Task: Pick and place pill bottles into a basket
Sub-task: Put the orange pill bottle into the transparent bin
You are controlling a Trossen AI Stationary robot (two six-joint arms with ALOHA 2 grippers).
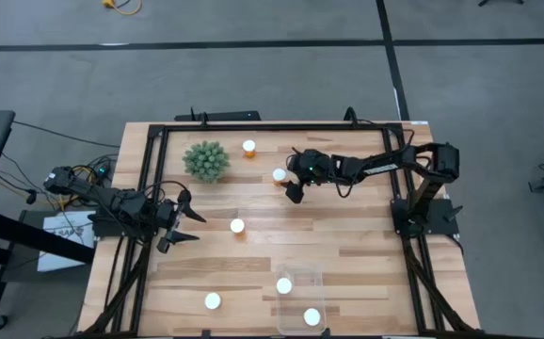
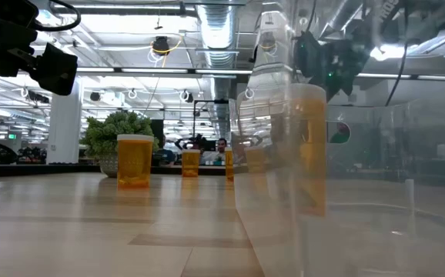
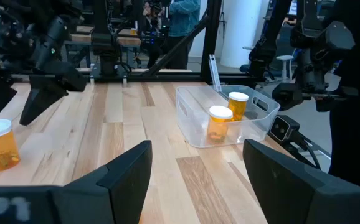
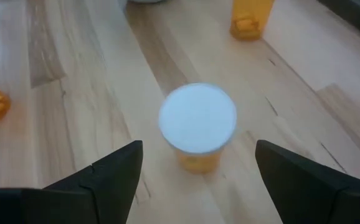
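Above the target bottle: my right gripper (image 4: 195, 165) hangs spread wide, one finger on each side of the bottle (image 4: 197, 127), not touching it yet.
Same gripper from above: it (image 1: 294, 191) sits just beside the white cap (image 1: 279, 174), near the table's middle rear.
Risk, tipping: I judge that if I descend off centre, one finger can hit the cap first and knock the bottle over, so that it rolls on the wood.
Risk, slipping: closing too high, on the cap only, may let the smooth body slide out on the way.
Bottle axis: long axis is vertical; the cap points up toward my wrist camera and the base stands on the table.
Left gripper: it (image 3: 195, 171) waits near the left edge, fingers apart, holding nothing.
Basket: it (image 3: 192, 118) is near the front edge, well apart from my right gripper, with two bottles (image 3: 220, 122) standing upright inside.
Other bottles: one by the plant (image 1: 206, 161), one mid-table, one at the front, all upright.
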